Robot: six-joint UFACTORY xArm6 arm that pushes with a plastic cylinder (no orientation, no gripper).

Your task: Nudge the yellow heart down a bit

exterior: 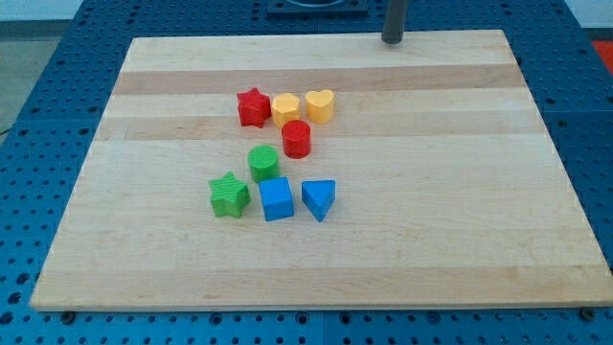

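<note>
The yellow heart [320,105] lies on the wooden board [431,192], in the upper middle. It touches a yellow hexagon [285,109] on its left. A red star [253,107] sits left of the hexagon. A red cylinder [297,139] sits just below the hexagon and below-left of the heart. My tip [393,41] rests near the board's top edge, up and to the right of the yellow heart and well apart from it.
A green cylinder [263,163], a green star [229,195], a blue cube [277,199] and a blue triangle [319,199] cluster below the red cylinder. Blue perforated table [575,57] surrounds the board.
</note>
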